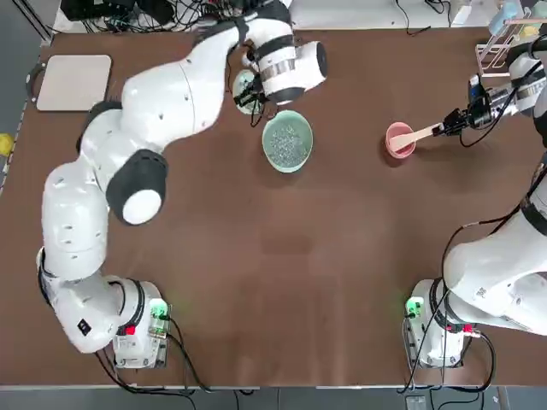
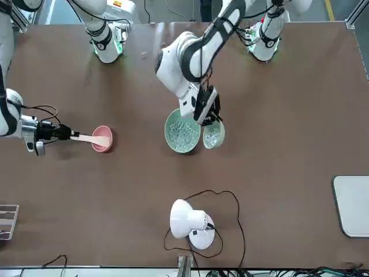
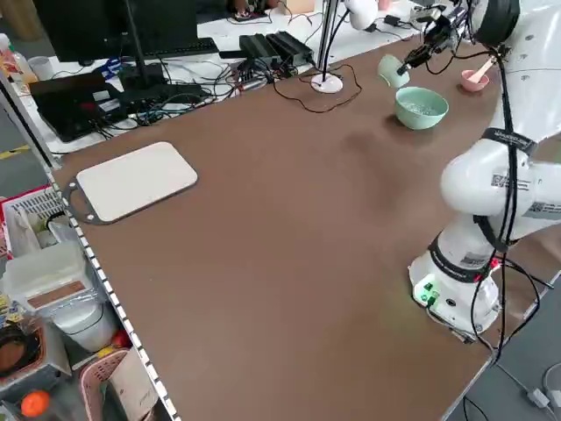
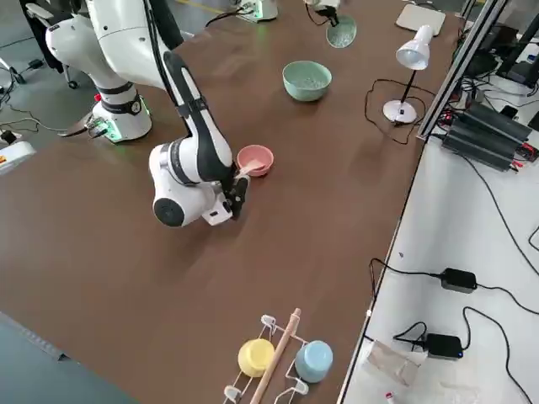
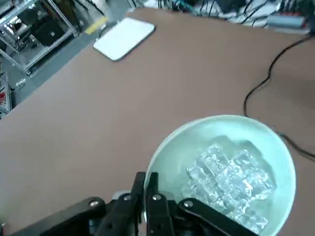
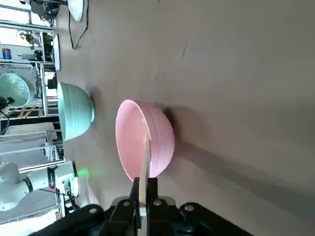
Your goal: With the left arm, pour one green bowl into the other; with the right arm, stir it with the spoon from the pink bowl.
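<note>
The left claw (image 5: 146, 196) is clamped on the rim of the small mint-green bowl (image 5: 231, 147), its fingers pinched together over the edge. That bowl is lifted off the tabletop (image 1: 256, 282) and tipped on its side, with clear ice-like cubes (image 5: 229, 177) lying inside it. It hangs just beside the large teal-green bowl (image 1: 287, 142), on that bowl's far side toward the tabletop's far edge. The large bowl stands upright on the tabletop near the middle of the far half, with clear bits lying in it. The left arm (image 1: 162, 102) reaches across from the near left corner.

The right claw (image 6: 142, 194) is clamped on the end of the wooden spoon (image 1: 416, 135) handle. The spoon's other end rests in the pink bowl (image 1: 399, 139), which stands upright toward the right edge, well apart from the green bowls. The right arm (image 1: 496, 273) comes in from the right edge.

A white desk lamp (image 2: 190, 222) stands at the far edge, and a pale board (image 1: 73, 82) lies in the far left corner.
</note>
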